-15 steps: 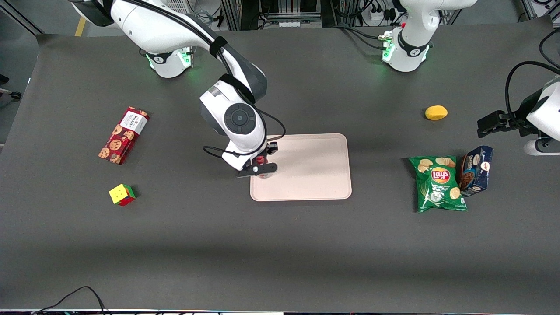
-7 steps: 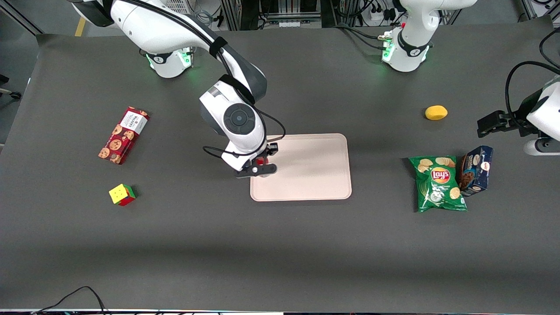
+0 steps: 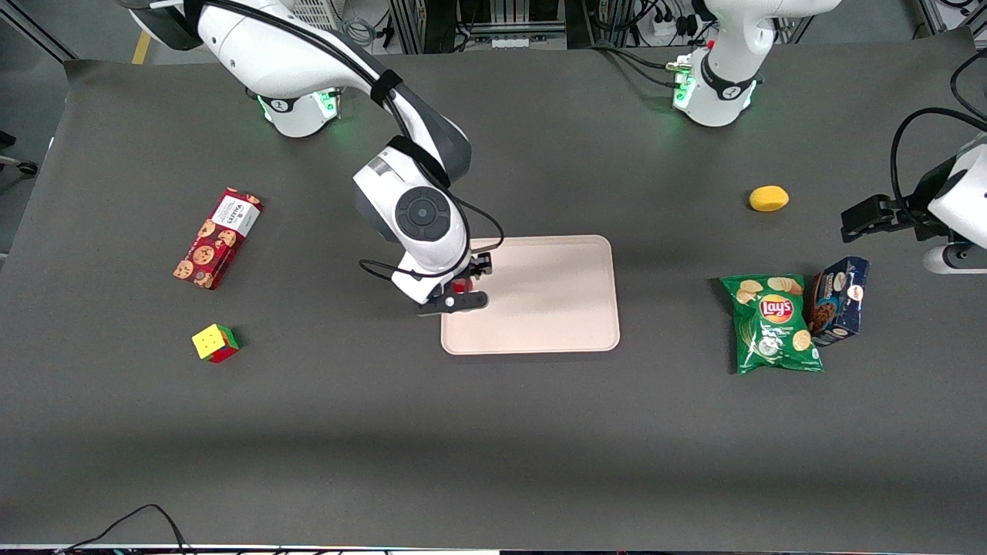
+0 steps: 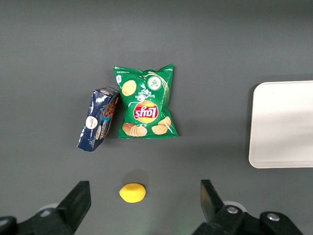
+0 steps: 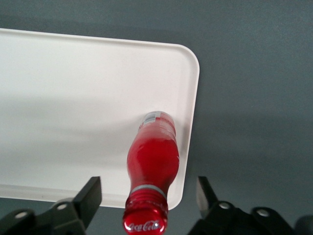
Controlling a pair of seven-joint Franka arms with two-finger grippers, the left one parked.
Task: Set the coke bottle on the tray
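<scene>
**Coke bottle standing on the tray**

Cookie box (image 3: 217, 238) and cube (image 3: 215, 343) sit toward the working arm's end. The coke bottle (image 5: 152, 169) stands upright on the tray (image 3: 555, 308), near its edge. Gripper (image 3: 460, 287) is still around its top, jaws spread wide, not touching. Chips bag (image 3: 773, 324) lies toward the parked arm's end

The gripper (image 5: 146, 203) is hanging open around the bottle's top; the tray (image 3: 555, 301) is lying bare elsewhere.

The working arm (image 3: 308, 54) is glossy white with dark grey joints. A black cable runs along it. Its gripper (image 3: 461, 287) is black, above the tray's edge.
</scene>
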